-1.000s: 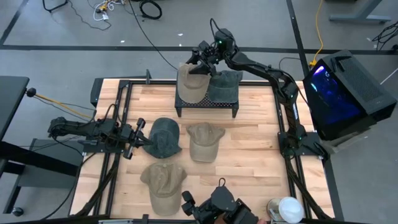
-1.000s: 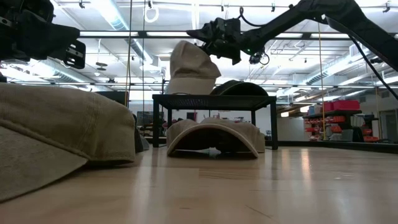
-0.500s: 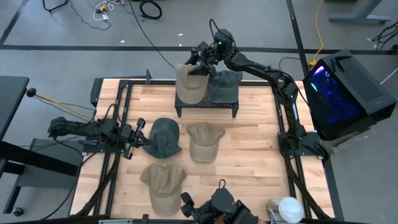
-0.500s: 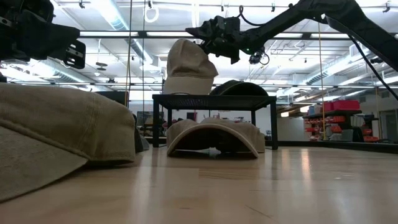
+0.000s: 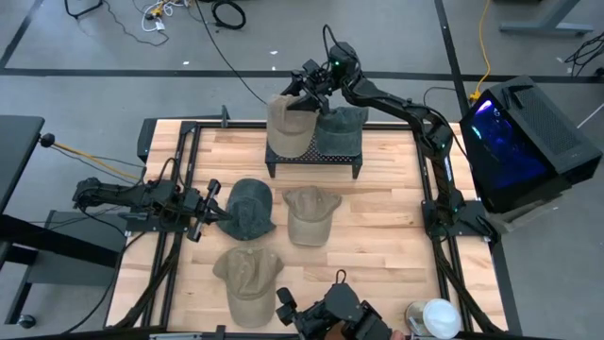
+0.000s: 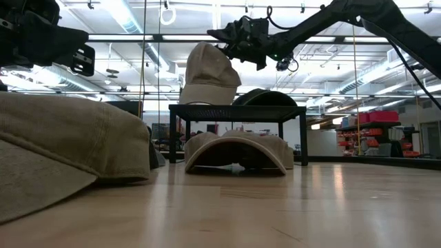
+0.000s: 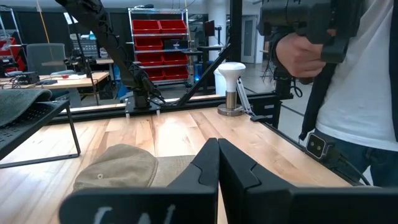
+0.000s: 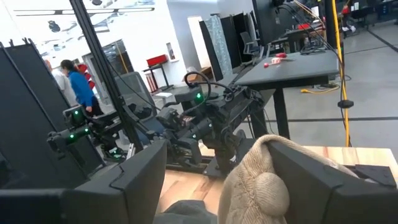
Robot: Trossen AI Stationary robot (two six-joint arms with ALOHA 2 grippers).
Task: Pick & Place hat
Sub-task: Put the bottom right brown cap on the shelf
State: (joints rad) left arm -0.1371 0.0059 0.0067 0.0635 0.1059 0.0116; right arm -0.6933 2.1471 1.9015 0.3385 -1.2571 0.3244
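Right gripper [image 5: 304, 87]: you have it above the far edge of the tabletop [image 5: 377, 246], fingers spread wide around the crown of the tan hat [image 5: 288, 123], not clamped on it;
Tan hat: it sits on the black rack [image 5: 314, 156] at the far edge, its crown raised, just beside the grey hat [image 5: 340, 127];
Left gripper [image 5: 209, 210]: you keep it waiting near the left edge, fingers clenched on nothing, beside the dark green hat [image 5: 249, 208];
Risk one: if you pull away on a slant, a finger may catch the crown and tip the tan hat off the rack;
Risk two: the crown stands tall and soft, so a nudge could roll it onto the grey hat;
Change: the right gripper has barely moved; the tan hat is still on the rack; the left arm stays put.
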